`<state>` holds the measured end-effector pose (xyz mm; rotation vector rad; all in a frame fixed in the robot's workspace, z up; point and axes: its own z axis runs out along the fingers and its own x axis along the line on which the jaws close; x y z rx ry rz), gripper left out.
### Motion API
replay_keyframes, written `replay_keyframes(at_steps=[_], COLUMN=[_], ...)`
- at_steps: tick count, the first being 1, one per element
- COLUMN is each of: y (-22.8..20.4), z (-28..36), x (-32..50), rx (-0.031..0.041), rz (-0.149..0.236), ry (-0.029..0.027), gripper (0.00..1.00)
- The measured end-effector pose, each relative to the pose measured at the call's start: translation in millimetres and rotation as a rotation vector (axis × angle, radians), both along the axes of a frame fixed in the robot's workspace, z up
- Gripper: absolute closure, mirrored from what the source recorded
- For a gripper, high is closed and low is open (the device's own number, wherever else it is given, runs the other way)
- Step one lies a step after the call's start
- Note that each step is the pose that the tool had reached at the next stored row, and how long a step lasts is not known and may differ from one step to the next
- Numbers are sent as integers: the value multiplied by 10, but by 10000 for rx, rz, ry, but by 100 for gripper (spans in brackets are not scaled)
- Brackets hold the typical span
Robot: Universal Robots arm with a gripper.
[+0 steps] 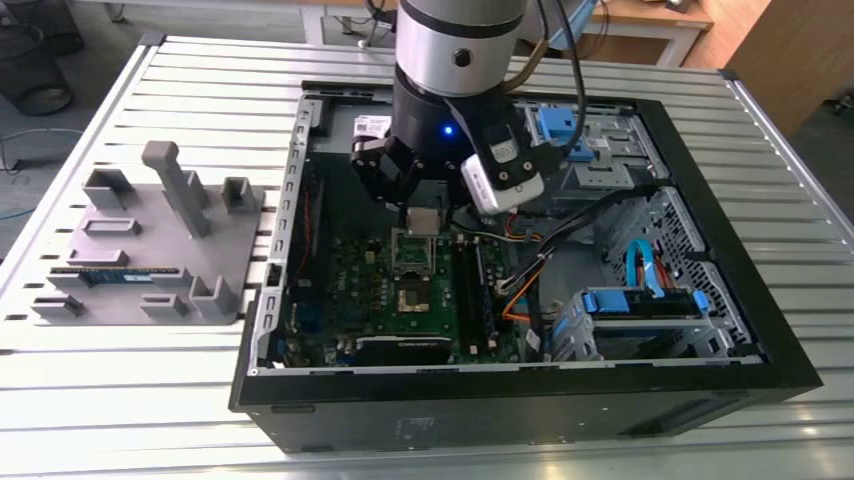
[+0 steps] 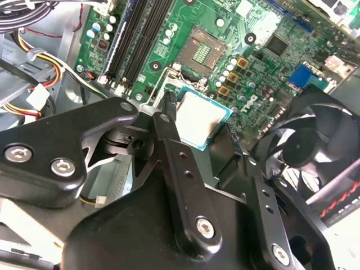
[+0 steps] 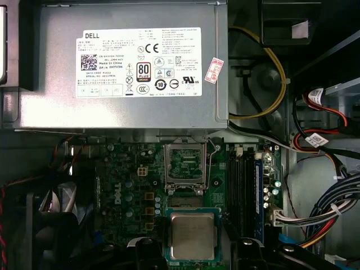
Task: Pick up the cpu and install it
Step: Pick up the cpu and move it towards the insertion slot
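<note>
Light comes from above. The table [image 1: 134, 400] looks bright, but inside the computer case [image 1: 790, 352] it is dim and shadowy. In the first wrist view the cpu [image 3: 192, 235] shines a little.

On my screens the cpu [image 3: 192, 235] wears a dull, brushed-metal lid, and the gripper [image 2: 199, 117] links look like smooth black metal with a satin sheen. The power supply [image 3: 56, 112] is matt grey sheet metal with a glossy paper label [image 3: 140, 62]. The motherboard [image 3: 129, 180] is lacquered green, and the table [image 1: 134, 400] is ribbed bare metal.
</note>
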<state>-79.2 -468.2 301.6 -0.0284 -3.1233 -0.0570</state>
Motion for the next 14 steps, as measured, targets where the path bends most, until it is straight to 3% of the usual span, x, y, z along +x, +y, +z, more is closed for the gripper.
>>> replay_keyframes(at_steps=[4, 14], y=[0, 0], z=[-36, -67], x=[-3, -4], rx=[0, -6], rz=[15, 15], ry=[-63, -64], gripper=[53, 53])
